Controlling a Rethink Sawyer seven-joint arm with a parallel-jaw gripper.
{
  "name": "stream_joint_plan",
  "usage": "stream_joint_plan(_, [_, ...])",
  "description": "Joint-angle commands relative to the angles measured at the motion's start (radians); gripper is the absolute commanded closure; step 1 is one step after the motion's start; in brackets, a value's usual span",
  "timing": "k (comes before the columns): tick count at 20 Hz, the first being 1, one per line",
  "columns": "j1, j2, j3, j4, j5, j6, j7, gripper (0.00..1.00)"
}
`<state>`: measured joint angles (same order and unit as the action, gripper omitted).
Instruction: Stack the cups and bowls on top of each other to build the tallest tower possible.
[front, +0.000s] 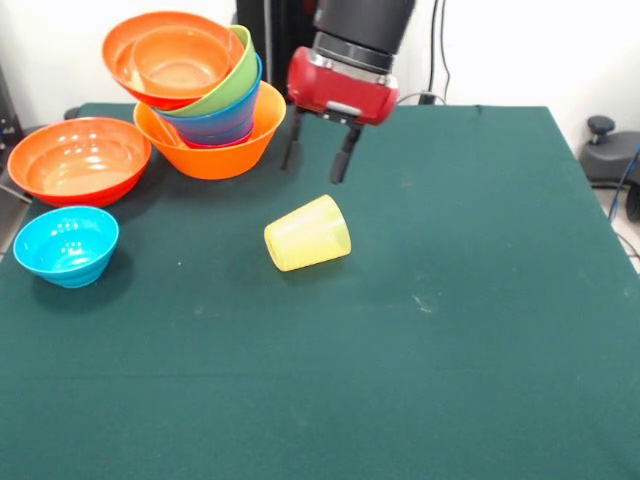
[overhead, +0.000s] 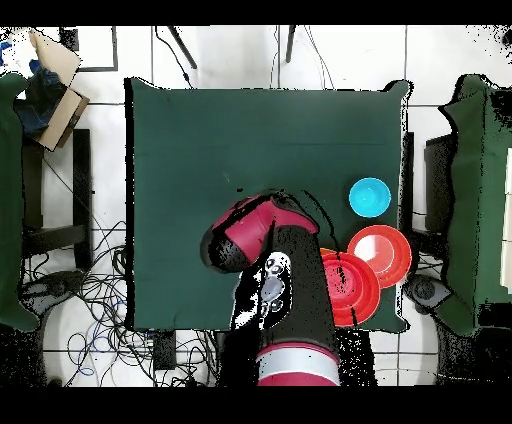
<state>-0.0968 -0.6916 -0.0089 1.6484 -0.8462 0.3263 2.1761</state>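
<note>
From the tower (front: 205, 95) at ten o'clock, I drop the gripper (front: 317, 158), its empty fingers fully spread, to just above and behind the tipped yellow tumbler (front: 307, 233) lying at centre.

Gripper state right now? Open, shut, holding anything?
Gripper: open and empty, its two black fingers spread, hanging above the green table just behind the translucent pale-yellow plastic tumbler, which lies on its side.
</note>
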Motion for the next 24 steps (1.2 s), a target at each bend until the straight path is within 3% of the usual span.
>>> stream_joint_plan(1, [0.070,0.103,-0.010,-0.016,0.033,-0.108,0.189,0.00])
stream_joint_plan(7, [0.112,0.186,-0.069,-0.059,0.063,-0.193,0.198,0.00])
stream_joint_plan(24, [0.066,0.259,-0.095,-0.095,0.102,-0.292,0.093,0.00])
